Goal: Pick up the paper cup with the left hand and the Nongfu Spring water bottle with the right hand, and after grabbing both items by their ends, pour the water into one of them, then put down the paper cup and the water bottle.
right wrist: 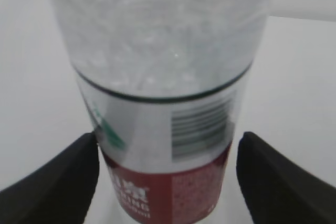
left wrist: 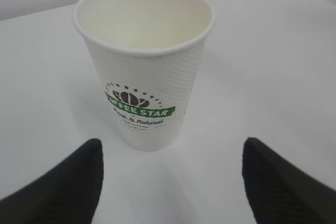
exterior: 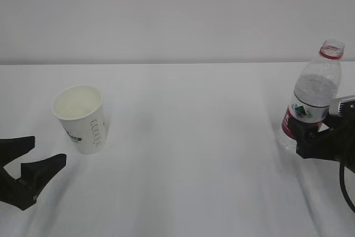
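The jaws of the left hand (exterior: 34,162) were wide and held nothing. The paper cup (exterior: 81,117) stood just beyond them, a little to the right and farther from the near edge of the white table (exterior: 188,154). From the left wrist view the cup (left wrist: 143,61) sat in the middle, straight ahead, but not yet between the two black fingers (left wrist: 68,182). The cup stood straight up with its open mouth on top, so its long way ran up and down. It looked empty.

The jaws of the right hand (exterior: 310,140) were wide too. They sat on both sides of the low part of the Nongfu Spring water bottle (exterior: 310,101). In the right wrist view there was a small gap on each side of the bottle (right wrist: 163,129), so I thought they were not squeezing it yet. The bottle stood on the far right, straight up, with no cap. I could not tell how much water was inside.

The cup and bottle were well apart. Nothing else stood between them. I thought the left hand needed to slide forward so the cup went between its fingers.
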### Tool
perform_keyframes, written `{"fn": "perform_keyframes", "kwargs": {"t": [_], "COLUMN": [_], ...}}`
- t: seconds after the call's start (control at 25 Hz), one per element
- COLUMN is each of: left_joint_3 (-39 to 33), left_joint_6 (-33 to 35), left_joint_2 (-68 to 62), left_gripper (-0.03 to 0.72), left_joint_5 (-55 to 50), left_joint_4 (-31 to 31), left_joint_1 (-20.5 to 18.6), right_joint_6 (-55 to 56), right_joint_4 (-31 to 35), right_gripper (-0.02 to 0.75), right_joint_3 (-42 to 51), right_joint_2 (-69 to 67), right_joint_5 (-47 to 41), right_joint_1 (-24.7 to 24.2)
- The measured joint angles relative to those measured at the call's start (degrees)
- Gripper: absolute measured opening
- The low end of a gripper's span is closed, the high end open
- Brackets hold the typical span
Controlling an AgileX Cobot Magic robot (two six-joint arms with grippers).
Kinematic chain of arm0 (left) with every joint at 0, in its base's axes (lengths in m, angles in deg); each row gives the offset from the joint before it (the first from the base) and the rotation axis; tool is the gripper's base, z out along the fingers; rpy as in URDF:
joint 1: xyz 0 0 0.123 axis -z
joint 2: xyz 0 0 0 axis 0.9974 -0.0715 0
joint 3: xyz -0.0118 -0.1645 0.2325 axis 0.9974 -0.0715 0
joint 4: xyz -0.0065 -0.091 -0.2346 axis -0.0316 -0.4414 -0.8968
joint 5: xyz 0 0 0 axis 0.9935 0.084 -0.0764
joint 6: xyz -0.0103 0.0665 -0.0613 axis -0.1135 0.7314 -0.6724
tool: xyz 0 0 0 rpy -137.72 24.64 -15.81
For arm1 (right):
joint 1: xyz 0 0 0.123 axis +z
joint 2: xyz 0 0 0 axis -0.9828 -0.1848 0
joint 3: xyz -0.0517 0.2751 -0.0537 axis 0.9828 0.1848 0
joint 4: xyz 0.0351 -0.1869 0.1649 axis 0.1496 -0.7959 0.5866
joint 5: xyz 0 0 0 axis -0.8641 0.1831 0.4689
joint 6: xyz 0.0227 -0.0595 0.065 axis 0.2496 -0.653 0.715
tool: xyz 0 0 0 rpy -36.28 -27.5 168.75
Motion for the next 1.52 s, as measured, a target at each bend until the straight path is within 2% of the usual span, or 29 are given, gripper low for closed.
{"fn": "perform_keyframes", "kwargs": {"t": [0.8, 1.52], "left_joint_3": [0.00, 0.00], "left_joint_6": [0.00, 0.00], "left_joint_2": [0.00, 0.00], "left_gripper": [0.591, 0.589], "left_joint_5": [0.00, 0.00], "left_joint_4": [0.00, 0.00], "left_joint_1": [0.00, 0.00], "right_joint_6": [0.00, 0.00], "right_joint_4": [-1.25, -3.34], "right_gripper": [0.605, 0.576], "right_joint_3": [-5.91, -8.65], "right_joint_2": [-0.47, -8.30], "right_joint_5": [0.00, 0.00], "right_joint_1": [0.00, 0.00]}}
